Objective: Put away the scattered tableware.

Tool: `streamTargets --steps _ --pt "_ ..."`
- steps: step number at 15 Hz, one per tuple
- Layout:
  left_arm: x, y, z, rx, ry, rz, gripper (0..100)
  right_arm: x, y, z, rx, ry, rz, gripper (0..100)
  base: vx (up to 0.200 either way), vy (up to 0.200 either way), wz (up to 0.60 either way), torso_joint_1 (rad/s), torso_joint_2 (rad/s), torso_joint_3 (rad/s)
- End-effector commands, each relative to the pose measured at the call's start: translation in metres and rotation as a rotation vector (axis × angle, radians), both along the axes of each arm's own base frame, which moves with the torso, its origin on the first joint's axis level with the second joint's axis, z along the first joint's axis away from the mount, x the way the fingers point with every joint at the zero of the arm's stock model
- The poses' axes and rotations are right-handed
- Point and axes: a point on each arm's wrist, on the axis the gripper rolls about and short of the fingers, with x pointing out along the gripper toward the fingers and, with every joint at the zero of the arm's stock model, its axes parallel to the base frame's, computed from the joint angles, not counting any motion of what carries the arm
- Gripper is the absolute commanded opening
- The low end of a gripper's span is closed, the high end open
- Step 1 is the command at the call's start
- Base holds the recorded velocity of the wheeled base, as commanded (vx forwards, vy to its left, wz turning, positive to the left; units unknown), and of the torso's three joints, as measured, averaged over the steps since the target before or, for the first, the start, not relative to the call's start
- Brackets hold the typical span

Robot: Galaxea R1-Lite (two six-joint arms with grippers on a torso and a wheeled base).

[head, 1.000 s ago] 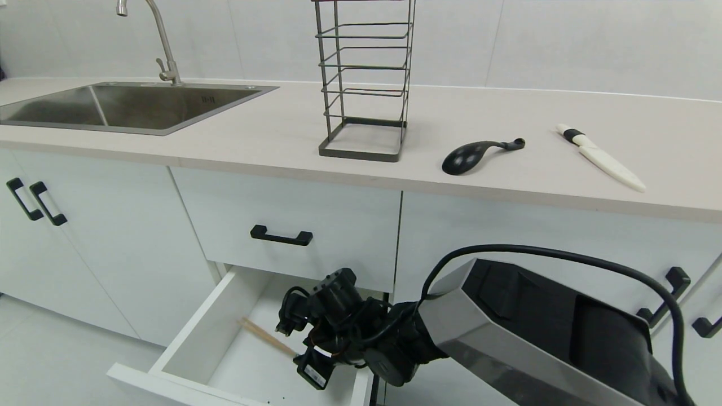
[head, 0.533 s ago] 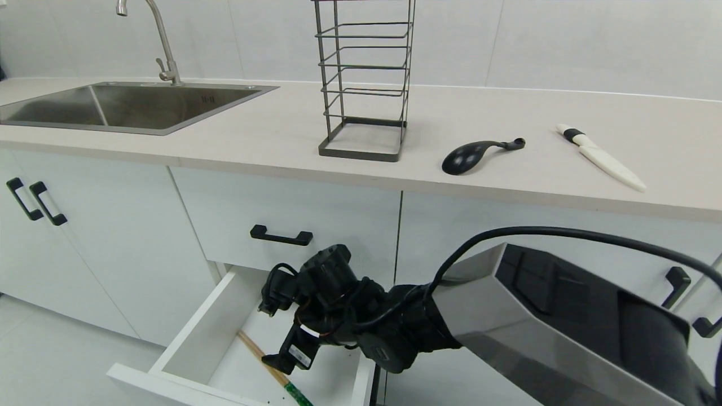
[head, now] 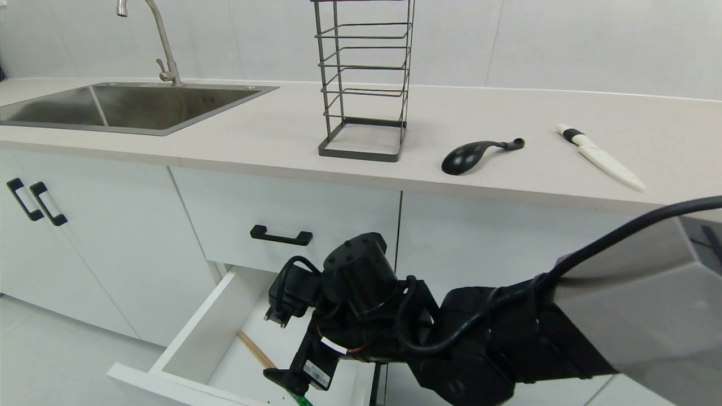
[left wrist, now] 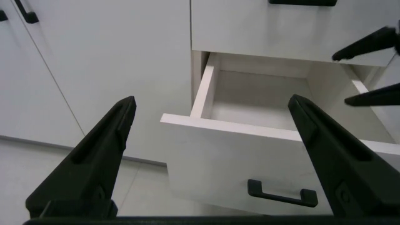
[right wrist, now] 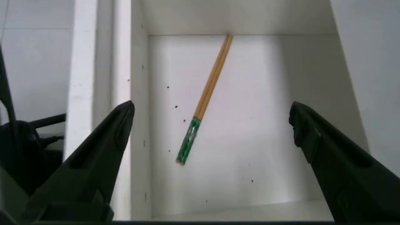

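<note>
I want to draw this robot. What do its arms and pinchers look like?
Its right arm has a silver-grey shell, black joints and a thick black cable. The right gripper and left gripper each have two black, wedge-shaped fingers; the right carries a white sticker.

The left end effector [left wrist: 211, 106], fingers spread wide, faced the pulled-out white drawer [left wrist: 237, 140] with its black handle [left wrist: 281, 194]; the right end effector [left wrist: 374, 69] hung over the drawer.

The right gripper [right wrist: 211, 115] draws up and nearer, off the chopsticks [right wrist: 209, 94]. They now lie loose on the drawer [right wrist: 281, 125] floor.
</note>
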Motion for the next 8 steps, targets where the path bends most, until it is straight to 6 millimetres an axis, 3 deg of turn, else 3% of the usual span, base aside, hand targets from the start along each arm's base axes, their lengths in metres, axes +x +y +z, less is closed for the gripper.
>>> streamTargets --steps 1,8 --pt "0.0001 0.0 0.0001 0.0 0.001 0.0 100 -0.0073 -0.0065 0.0158 0.03 -0.021 0.005 100 0.0 0.0 0.0 0.0 0.0 0.0" --pt "0.0001 0.0 0.0001 0.0 0.001 0.0 100 -0.0071 -0.0061 0.013 0.025 -0.011 0.003 100 0.0 0.0 0.0 0.0 0.0 0.0"
